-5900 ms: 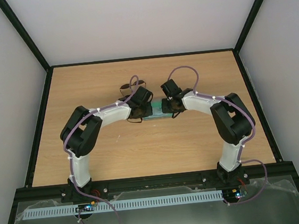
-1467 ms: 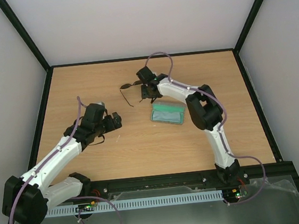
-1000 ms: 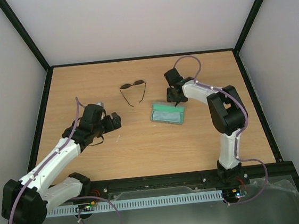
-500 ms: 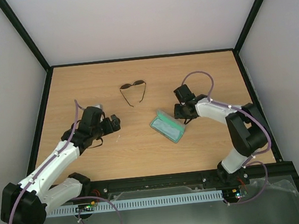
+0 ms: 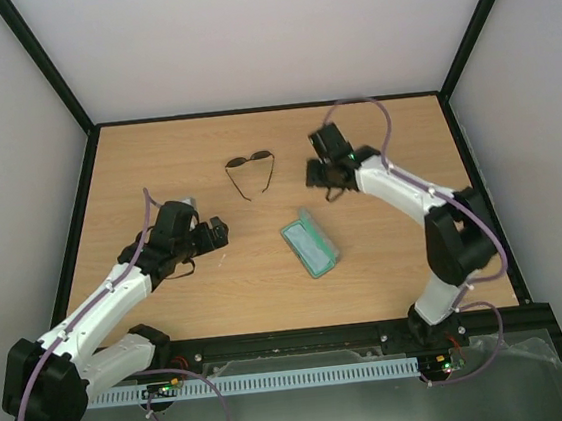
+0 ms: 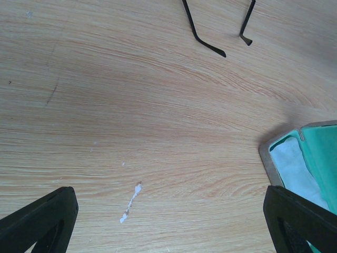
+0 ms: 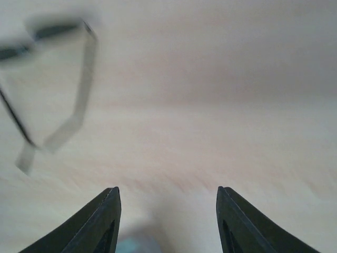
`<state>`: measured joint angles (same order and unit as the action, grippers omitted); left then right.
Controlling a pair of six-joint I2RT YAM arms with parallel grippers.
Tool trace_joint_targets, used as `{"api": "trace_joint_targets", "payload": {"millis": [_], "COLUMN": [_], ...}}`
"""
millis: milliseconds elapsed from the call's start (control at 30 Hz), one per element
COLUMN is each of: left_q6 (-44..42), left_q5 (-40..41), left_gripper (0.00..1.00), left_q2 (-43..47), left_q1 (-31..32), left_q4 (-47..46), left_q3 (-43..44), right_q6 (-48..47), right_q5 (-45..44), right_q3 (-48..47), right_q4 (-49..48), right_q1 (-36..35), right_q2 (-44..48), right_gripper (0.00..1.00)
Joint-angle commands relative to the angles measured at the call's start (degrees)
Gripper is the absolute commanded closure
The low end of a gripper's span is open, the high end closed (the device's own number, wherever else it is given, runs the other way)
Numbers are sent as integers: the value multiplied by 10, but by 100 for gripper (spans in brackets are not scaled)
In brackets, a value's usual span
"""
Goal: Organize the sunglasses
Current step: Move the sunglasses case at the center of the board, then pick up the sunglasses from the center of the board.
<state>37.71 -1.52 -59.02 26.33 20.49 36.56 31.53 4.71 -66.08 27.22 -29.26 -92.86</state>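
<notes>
The sunglasses (image 5: 249, 167) lie unfolded on the wooden table, lenses toward the far side and temple arms pointing toward me. The left wrist view catches only their temple tips (image 6: 209, 47); in the right wrist view they are a blur at upper left (image 7: 55, 89). My right gripper (image 5: 315, 174) hovers just right of them, open with nothing between its fingers (image 7: 167, 192). My left gripper (image 5: 218, 231) is wide open low over bare wood (image 6: 168, 216), to the near left of the sunglasses.
An open grey case with a teal lining (image 5: 311, 246) lies at an angle on the table's middle. Its corner shows at the right of the left wrist view (image 6: 303, 158), with something pale inside. A white scratch (image 6: 130, 203) marks the wood.
The case has slid nearer and turned. My right gripper, beside it half a second ago, has swung away to the far side, beside the sunglasses. The left arm has barely moved.
</notes>
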Motion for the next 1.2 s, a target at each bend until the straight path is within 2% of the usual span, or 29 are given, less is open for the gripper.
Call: {"api": "trace_joint_targets", "payload": {"millis": [0, 167, 367, 767, 933, 1167], "left_q6": [2, 2, 2, -2, -7, -12], "left_q5": [0, 3, -4, -5, -6, -14], "left_gripper": [1, 1, 1, 1, 1, 1], "left_q2": [6, 21, 29, 38, 40, 39], "left_q1": [-2, -5, -5, -6, -11, -19], "left_q4": [4, 15, 22, 28, 31, 26], "left_q3": [6, 11, 11, 10, 11, 10], "right_q6": [-28, -32, -23, 12, 11, 5], "right_q5": [-12, -16, -43, -100, -117, -148], "right_q3": [-192, -363, -474, -538, -599, -600], "right_q4": [40, 89, 94, 72, 95, 107], "right_q1": [-5, -24, -34, -46, -46, -46], "right_q2": [-128, -276, -383, -471, -518, -531], "right_gripper": [48, 43, 43, 44, 50, 61]}}
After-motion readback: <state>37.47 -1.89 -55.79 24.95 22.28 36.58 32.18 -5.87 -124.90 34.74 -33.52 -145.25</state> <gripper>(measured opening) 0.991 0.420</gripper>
